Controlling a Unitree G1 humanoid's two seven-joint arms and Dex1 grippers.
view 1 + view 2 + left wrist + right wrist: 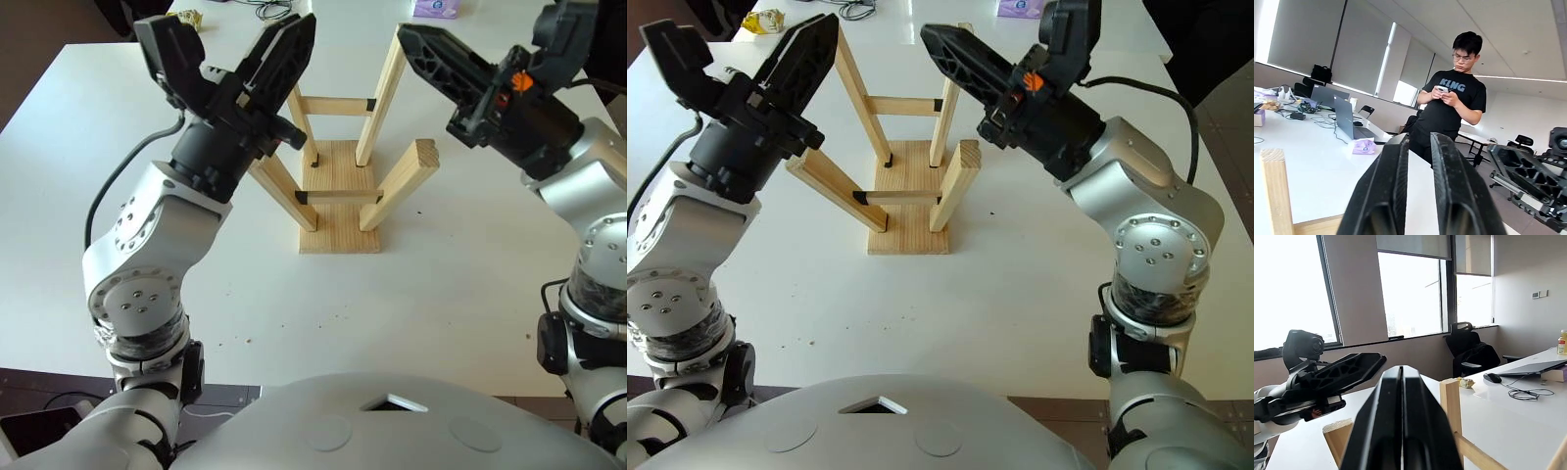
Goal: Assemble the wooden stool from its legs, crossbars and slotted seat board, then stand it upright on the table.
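Well inboard, upturned stool stands between left gripper and right gripper.

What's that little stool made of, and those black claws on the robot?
The stool looks like pale, unfinished wood: grain lines and raw cut ends show, with dark pieces at the crossbar joints, material unclear. The left gripper and right gripper look like matte black plastic, probably, with ribbed, cut-out sides.
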